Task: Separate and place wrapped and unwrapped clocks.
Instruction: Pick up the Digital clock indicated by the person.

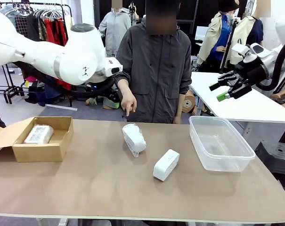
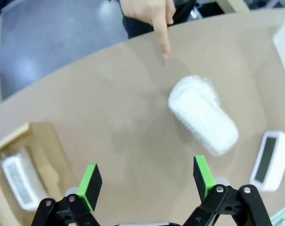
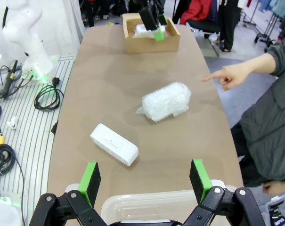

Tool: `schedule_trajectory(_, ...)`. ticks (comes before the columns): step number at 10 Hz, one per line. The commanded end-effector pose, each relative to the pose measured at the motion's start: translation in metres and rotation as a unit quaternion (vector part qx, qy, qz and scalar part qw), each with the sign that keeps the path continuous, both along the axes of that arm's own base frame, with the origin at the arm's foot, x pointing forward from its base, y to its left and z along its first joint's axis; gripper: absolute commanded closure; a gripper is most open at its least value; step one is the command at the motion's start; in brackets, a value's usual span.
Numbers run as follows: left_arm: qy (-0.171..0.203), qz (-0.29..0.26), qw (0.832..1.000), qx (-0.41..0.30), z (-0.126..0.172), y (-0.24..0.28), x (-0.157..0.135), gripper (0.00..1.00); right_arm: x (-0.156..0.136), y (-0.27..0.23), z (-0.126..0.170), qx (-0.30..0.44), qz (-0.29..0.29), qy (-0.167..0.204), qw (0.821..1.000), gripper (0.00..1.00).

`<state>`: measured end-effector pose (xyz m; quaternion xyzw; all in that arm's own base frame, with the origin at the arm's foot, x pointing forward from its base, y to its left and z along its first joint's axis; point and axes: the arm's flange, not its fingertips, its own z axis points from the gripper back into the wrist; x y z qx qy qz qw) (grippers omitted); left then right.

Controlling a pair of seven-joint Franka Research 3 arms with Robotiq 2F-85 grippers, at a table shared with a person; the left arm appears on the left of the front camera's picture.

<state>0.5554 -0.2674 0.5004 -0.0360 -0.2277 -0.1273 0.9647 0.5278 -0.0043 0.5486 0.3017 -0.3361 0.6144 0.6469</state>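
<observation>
While the wrapped clock [image 1: 134, 139] lies on its side at mid-table, the bare clock [image 1: 166, 165] lies just beside it toward your edge without touching it. A second wrapped clock [image 1: 38, 134] lies inside the box [image 1: 43, 151] at the table's left end. The tub [image 1: 204, 155] stands at the right end.

Your left gripper [image 2: 147, 179] hangs above the table between the box and the mid-table wrapped clock, which lies ahead of its fingers and off to one side, well apart. Its jaws are spread wide, with nothing between the green pads. Your right gripper [image 1: 227, 87] is raised beyond the tub, well apart from every clock. Its jaws are spread just as wide and hold nothing.

A person's hand [image 1: 128, 102] points down with one finger at the far edge, near the mid-table wrapped clock. You cannot tell whether the fingertip touches the table.

The left wrist view gives you the bare clock's dark face, where the front view gives you its white shell. The right wrist view lines up the tub's rim, the bare clock and the wrapped clock ahead of its fingers. It also shows your left gripper in line with the box.
</observation>
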Motion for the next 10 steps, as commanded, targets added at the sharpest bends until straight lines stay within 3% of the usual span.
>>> schedule_trajectory(1, -0.017, 0.071, 0.995, -0.06, -0.012, -0.022, 0.011, 0.0, -0.002, 0.0, 0.001, 0.001, -0.001, -0.002, 1.0, 0.0)
schedule_trajectory(3, -0.007, 0.104, 0.988, -0.115, -0.027, -0.028, 0.018, 0.0, -0.002, 0.0, 0.001, 0.001, -0.001, -0.002, 1.0, 0.0)
schedule_trajectory(5, 0.01, 0.126, 0.985, -0.12, -0.048, -0.039, 0.018, 0.0, -0.002, 0.0, 0.001, 0.001, -0.001, -0.002, 1.0, 0.0)
schedule_trajectory(6, 0.021, 0.08, 0.987, -0.14, -0.057, -0.042, 0.015, 0.0, -0.002, 0.0, 0.001, 0.001, -0.001, -0.002, 1.0, 0.0)
schedule_trajectory(7, 0.01, 0.111, 0.988, -0.111, -0.043, -0.032, 0.019, 0.0, -0.002, 0.0, 0.001, 0.001, -0.001, -0.002, 1.0, 0.0)
schedule_trajectory(10, 0.01, 0.111, 0.988, -0.111, -0.043, -0.032, 0.019, 0.0, -0.002, 0.0, 0.001, 0.001, -0.001, -0.002, 1.0, 0.0)
